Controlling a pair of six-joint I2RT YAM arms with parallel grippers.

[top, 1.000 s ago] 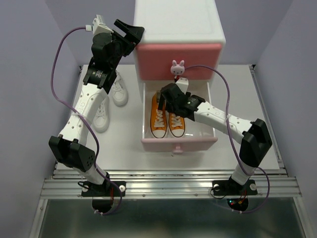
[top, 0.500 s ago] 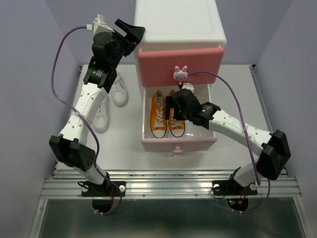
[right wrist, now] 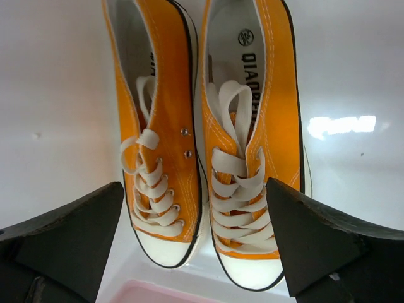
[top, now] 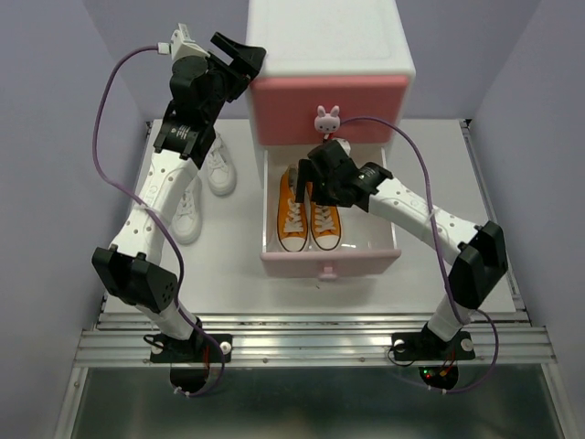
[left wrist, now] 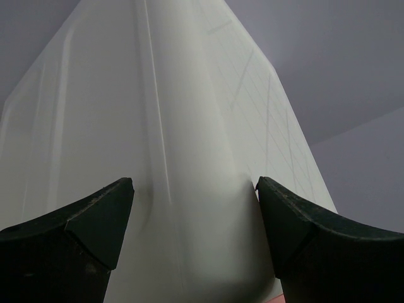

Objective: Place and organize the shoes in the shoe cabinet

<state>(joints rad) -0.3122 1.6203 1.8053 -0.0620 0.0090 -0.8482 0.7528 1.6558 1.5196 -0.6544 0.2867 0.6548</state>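
Right tool hangs with jaws spread wide and empty over the orange pair, which lies side by side, toes toward the arms, inside the pulled-out lower drawer of the shoe cabinet. Left tool is likewise spread wide, jaws flanking the cabinet's white upper left corner (contact not resolvable). White pair sits on the surface left of the cabinet, partly under the left arm.

Plain lavender walls around a white table
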